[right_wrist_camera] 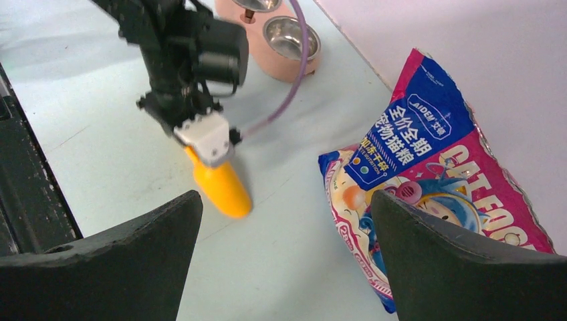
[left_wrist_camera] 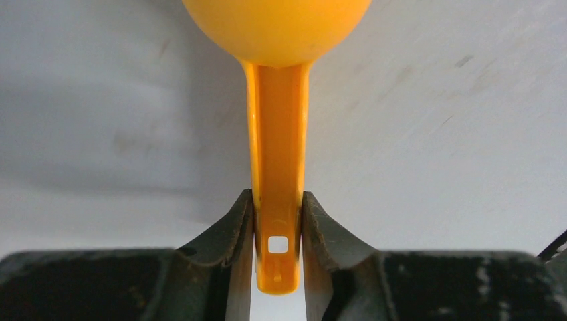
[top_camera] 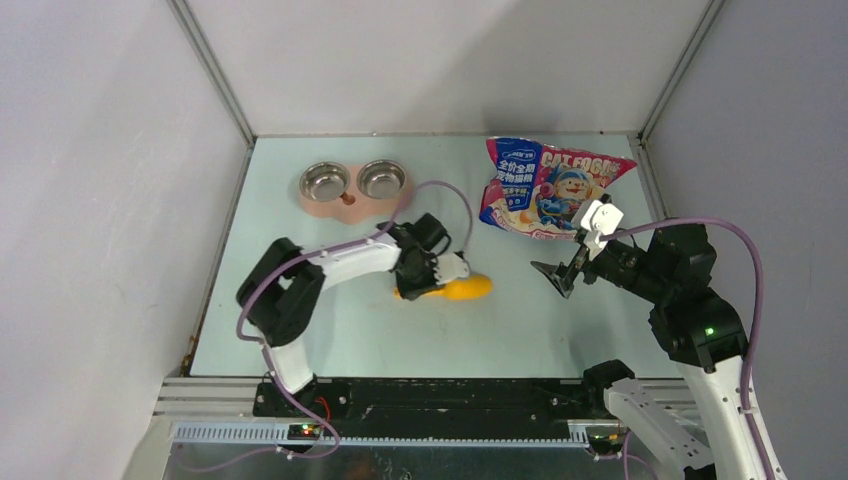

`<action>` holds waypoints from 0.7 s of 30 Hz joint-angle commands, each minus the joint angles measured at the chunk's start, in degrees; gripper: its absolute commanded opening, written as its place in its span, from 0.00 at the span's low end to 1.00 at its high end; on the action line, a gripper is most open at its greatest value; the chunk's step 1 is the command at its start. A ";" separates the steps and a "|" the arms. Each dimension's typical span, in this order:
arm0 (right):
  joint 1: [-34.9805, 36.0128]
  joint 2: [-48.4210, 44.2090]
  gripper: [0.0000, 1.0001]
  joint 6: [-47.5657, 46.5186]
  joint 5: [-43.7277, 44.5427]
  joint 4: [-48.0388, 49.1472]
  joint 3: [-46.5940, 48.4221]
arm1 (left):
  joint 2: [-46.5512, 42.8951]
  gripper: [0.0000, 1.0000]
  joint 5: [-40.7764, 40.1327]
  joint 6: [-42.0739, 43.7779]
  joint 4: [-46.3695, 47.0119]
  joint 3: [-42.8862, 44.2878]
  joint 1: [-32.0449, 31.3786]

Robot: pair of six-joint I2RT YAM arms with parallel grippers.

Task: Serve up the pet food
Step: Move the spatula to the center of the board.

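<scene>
The glossy blue, pink and red "CAT FOOD" bag [top_camera: 545, 187] lies flat at the back right of the table; it also shows in the right wrist view [right_wrist_camera: 434, 174]. No kibble shows. My left gripper [top_camera: 432, 275] is shut on the handle of the orange plastic scoop [top_camera: 462, 289], whose bowl points right; the left wrist view shows the handle [left_wrist_camera: 277, 200] pinched between both fingers. My right gripper [top_camera: 555, 275] is open and empty, just in front of the bag, its jaws spread wide [right_wrist_camera: 287, 267].
A pink double steel-bowl feeder [top_camera: 353, 189] stands at the back left, both bowls showing bare steel; it also shows in the right wrist view [right_wrist_camera: 284, 43]. Grey walls enclose the table at back and sides. A black rail runs along the near edge [top_camera: 440, 395].
</scene>
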 commanded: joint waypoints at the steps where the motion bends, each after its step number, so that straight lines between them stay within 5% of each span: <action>1: 0.79 0.04 1.00 -0.76 0.86 2.33 -0.45 | -9.29 0.00 -2.10 1.57 -0.61 -4.75 8.10; 10: 3.15 0.74 1.00 -1.23 2.37 2.99 -0.79 | -20.35 0.00 -2.64 4.62 3.30 -15.52 24.11; 21: 4.28 0.66 1.00 -1.39 2.73 3.05 -1.11 | -19.50 0.00 -3.52 11.52 4.87 -17.73 40.86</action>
